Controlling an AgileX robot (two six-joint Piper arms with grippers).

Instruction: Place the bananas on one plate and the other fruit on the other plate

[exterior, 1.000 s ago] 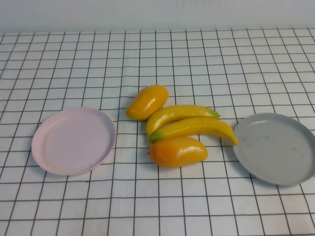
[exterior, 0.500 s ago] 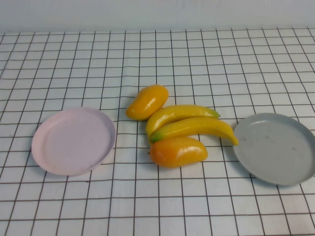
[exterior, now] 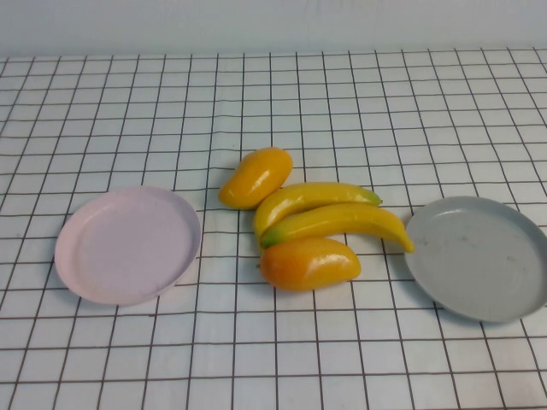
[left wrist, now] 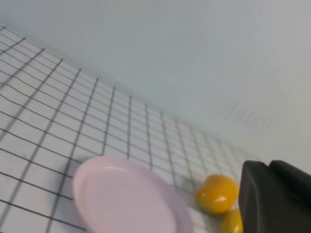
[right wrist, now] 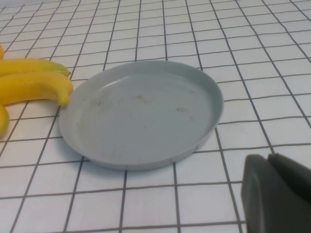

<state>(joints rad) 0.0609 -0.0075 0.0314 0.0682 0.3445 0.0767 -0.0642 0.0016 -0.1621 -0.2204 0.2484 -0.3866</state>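
Four fruits lie bunched at the middle of the counter (exterior: 359, 94), and neither plate has anything on it, so my sorting has not begun. My left claw (left wrist: 277, 199) hangs back near the pink plate (exterior: 128, 245), closed and empty; my right claw (right wrist: 277, 194) waits just beside the grey plate (exterior: 479, 256), likewise closed with nothing in it.

The two bananas (exterior: 329, 212) lie side by side and touching, wedged between the far mango (exterior: 255, 177) and the near mango (exterior: 309, 263). The near banana's tip almost reaches the grey plate's rim, so I judge that one the natural first pick for my right claw: open wide, come straight down across its slim middle, and lift before sliding sideways, or I will drag its neighbour along. These skins look glossy, so a centred grip matters.

For my left claw, the far mango is the freest, with open counter on its outer side. Room is generous all round the cluster; the tight spots are the seams where fruit presses on fruit. Both plates sit on either side of the fruit, and I should set things down well inside the rims
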